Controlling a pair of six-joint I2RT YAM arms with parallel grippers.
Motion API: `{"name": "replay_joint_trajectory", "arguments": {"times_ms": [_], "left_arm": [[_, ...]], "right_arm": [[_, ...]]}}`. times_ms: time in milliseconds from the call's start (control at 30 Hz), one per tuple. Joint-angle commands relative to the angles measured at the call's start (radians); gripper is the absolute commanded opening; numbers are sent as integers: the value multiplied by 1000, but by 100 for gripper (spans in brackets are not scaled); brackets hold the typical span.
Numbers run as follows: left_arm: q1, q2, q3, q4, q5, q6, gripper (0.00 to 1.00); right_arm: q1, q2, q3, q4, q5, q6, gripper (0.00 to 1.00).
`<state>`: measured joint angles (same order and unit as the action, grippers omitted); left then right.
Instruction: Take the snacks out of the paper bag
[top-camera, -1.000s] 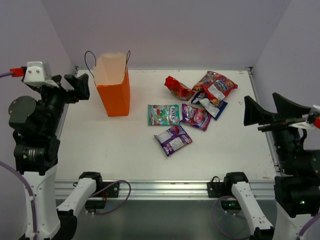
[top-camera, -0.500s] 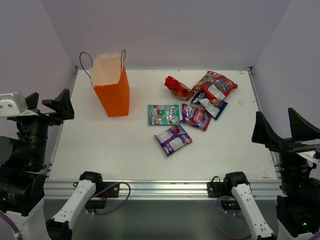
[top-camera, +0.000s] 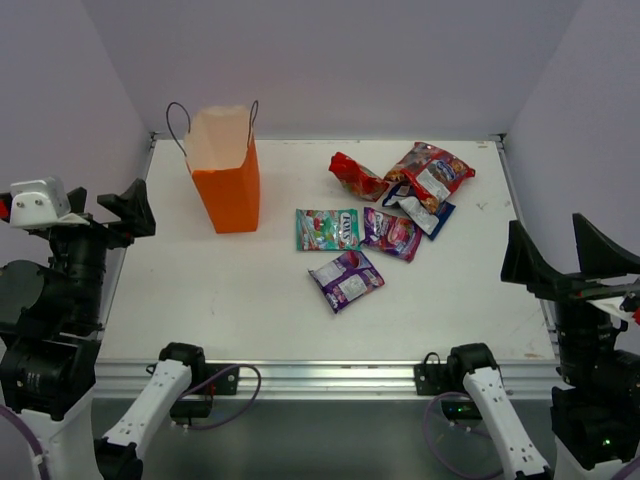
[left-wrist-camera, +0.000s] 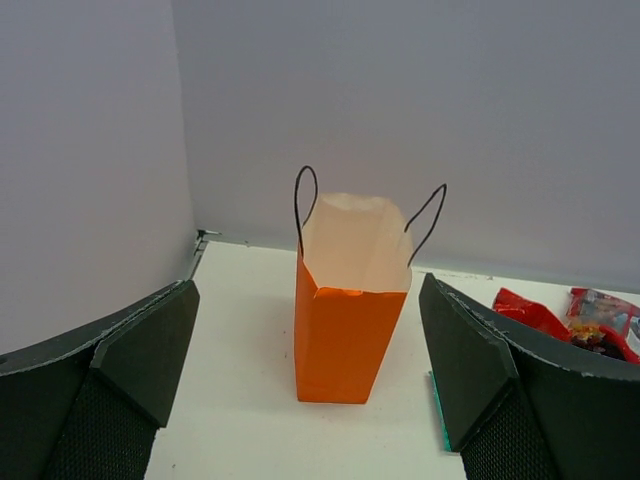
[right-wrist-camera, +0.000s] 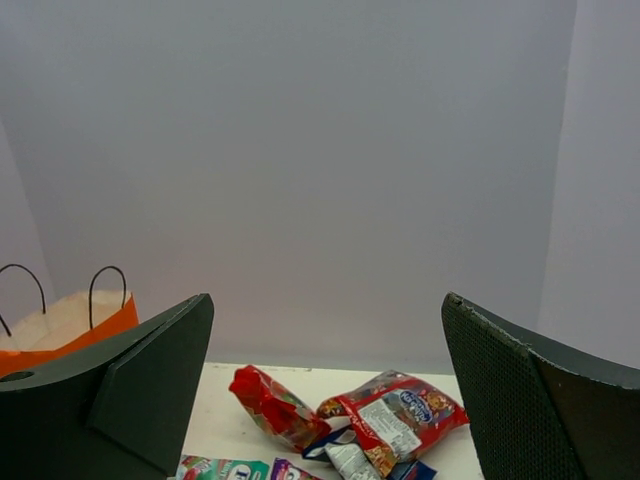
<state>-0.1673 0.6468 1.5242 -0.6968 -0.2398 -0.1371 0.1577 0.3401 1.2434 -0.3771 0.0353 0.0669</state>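
Note:
The orange paper bag (top-camera: 228, 190) stands upright and open at the far left of the table, its cord handles up; the left wrist view shows its pale inside (left-wrist-camera: 345, 320), and I see no packet in it. Several snacks lie on the table right of it: a crumpled red packet (top-camera: 355, 176), a larger red packet (top-camera: 432, 172), a blue-and-white packet (top-camera: 428, 214), a green packet (top-camera: 327, 229), a magenta packet (top-camera: 391, 232) and a purple packet (top-camera: 346, 279). My left gripper (top-camera: 105, 208) is open and empty, left of the bag. My right gripper (top-camera: 562, 258) is open and empty at the table's right edge.
The table (top-camera: 240, 300) has a metal rail along its near edge and walls close on three sides. In the right wrist view the red packets (right-wrist-camera: 395, 415) lie ahead and the bag (right-wrist-camera: 65, 330) shows at the far left.
Both arms have drawn back from the table toward its near corners. The bag leaned left for a moment and stands straight again. The packets have not moved.

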Motion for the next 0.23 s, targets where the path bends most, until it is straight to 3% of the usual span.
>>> {"name": "replay_joint_trajectory", "arguments": {"times_ms": [0, 200], "left_arm": [[-12, -6, -30, 52, -7, 21, 100], [-12, -9, -70, 75, 16, 21, 100]], "right_arm": [[3, 20, -2, 38, 9, -12, 99], [5, 28, -18, 46, 14, -3, 99]]}}
